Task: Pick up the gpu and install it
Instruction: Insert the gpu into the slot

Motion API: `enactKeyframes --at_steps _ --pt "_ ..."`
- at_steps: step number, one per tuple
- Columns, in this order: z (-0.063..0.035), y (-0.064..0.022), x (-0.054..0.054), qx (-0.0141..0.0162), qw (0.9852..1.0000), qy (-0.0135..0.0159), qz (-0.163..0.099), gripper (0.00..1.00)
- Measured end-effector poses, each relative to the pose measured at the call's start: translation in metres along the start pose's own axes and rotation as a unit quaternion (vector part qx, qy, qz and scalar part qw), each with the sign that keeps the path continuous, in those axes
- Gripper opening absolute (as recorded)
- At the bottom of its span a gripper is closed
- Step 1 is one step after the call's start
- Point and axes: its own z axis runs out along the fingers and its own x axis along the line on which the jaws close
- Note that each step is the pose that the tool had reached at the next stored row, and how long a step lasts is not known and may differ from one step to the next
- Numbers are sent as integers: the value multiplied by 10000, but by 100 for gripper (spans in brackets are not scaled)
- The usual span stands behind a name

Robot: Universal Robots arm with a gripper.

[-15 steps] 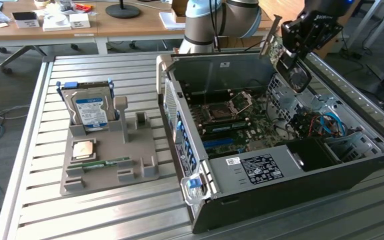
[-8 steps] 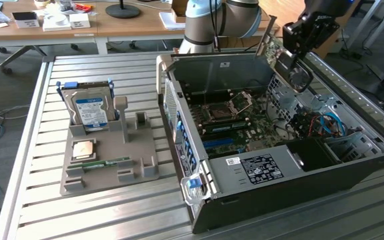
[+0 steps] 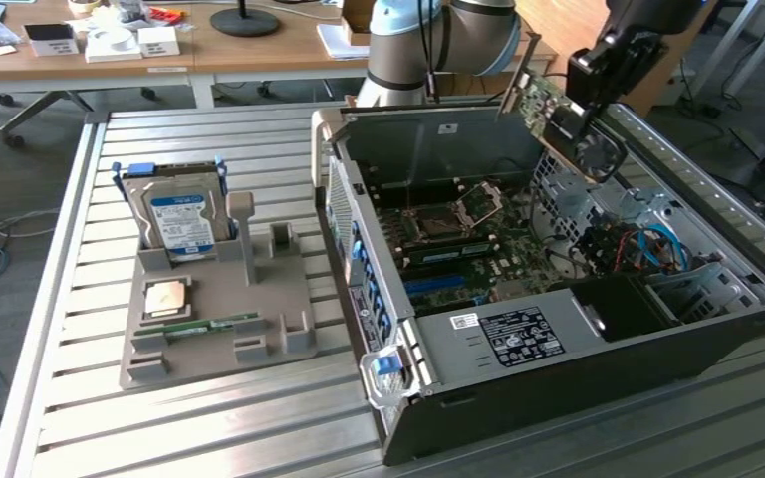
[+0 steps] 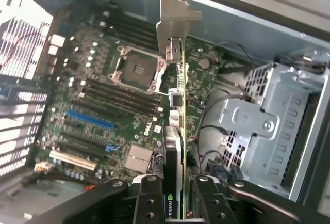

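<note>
— One card in the air: the gpu, a thin flat green circuit board with a black round fan and a silver end bracket. The robot's black two-finger gripper is clamped on it, one finger on each face, at the end away from the bracket.
— Where over the box?
— Above the open black-and-grey desktop tower case, which lies on its side. The card is near the far rim, toward the exterior view's right. It's tilted and clear of the green motherboard, not seated in any slot. From the wrist it's edge-on, hanging between the square silver processor socket and the perforated grey metal drive cage.
— Handling?
— My guess: light and stiff, but fragile. Best held by bare board edges or the bracket, never the fan. It's thin and smooth, so it could pivot in a narrow pinch or snag on the case rim.
— Surface?
— Slatted grey metal table. A grey moulded parts tray sits beside the case, well apart from the card. A silver hard drive with a blue-white label stands upright in it, and a narrow green memory stick lies flat.
— Room?
— Wooden desks behind with small boxes on them, and grey carpet underfoot.
</note>
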Motion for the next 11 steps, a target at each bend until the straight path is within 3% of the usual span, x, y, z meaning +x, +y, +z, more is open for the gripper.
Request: enactKeyframes --at_steps 6,11 --pt "3 0 0 -12 9985 46 -542 27" --pt "5 -1 0 -21 9950 85 -995 27"
